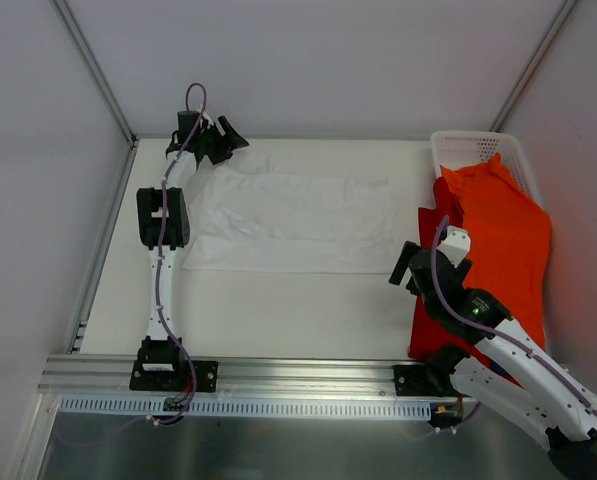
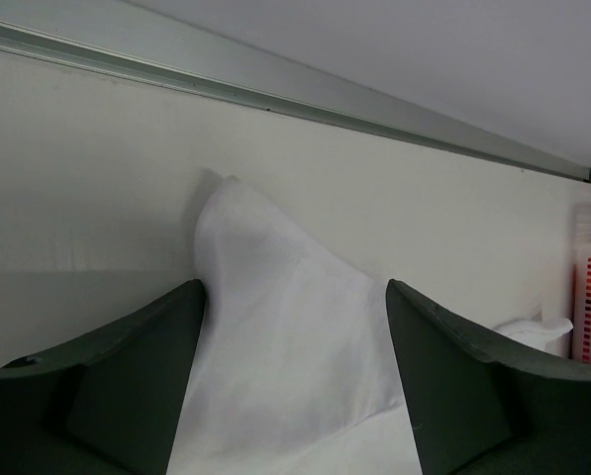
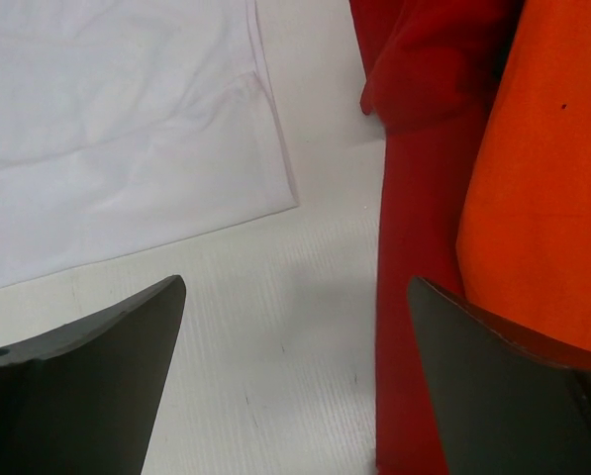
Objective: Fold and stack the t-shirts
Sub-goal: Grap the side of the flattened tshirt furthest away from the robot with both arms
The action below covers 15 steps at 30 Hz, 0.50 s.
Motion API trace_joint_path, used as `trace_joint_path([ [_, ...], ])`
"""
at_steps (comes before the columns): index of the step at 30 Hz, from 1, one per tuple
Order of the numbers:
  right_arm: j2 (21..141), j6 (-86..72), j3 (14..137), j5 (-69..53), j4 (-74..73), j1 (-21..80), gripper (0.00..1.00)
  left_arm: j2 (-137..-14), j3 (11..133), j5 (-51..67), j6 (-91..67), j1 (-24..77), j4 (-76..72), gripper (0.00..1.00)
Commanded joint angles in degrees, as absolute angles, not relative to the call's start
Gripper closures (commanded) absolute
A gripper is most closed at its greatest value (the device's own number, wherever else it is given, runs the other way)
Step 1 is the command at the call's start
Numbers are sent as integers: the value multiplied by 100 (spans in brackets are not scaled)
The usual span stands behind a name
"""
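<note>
My left gripper is spread at 11 o'clock, a white t-shirt corner between its jaws. My right gripper, also spread, hangs at 4 o'clock beside the red t-shirt. The orange t-shirt lies over it, and the basket is at 2.

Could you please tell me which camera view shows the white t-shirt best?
The top external view: the white t-shirt lies spread on the table, almost wholly visible. The left wrist view shows only a peaked corner of it; the right wrist view only one hemmed corner.
</note>
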State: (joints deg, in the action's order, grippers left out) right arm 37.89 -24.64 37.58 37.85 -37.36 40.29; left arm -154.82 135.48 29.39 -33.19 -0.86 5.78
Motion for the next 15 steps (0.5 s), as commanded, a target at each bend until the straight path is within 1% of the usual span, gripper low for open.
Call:
trace_joint_path([
  [1,3779,-2522,3727,3911,-3771,4061,0,-15636,13711,3243,-3498,-132,483,26],
  [4,3771,-2522,3735,3902,-3779,4061,0,-15636,13711,3252,-3516,-132,466,34],
  [8,3691,-2505,3735,3911,-3797,4069,1,-15653,13711,3278,-3542,-132,440,63],
  [9,3674,-2496,3727,3911,-3753,4061,1,-15653,13702,3287,-3551,-149,422,77],
  [11,3700,-2383,3639,3920,-3604,4061,1,-15671,13702,3357,-3586,-158,369,90],
  [12,3735,-2330,3586,3920,-3316,4061,1,-15680,13693,3357,-3621,-158,369,100],
  [15,4173,-1953,3507,3789,-2527,4052,1,-15680,13615,3349,-3752,-202,317,100],
])
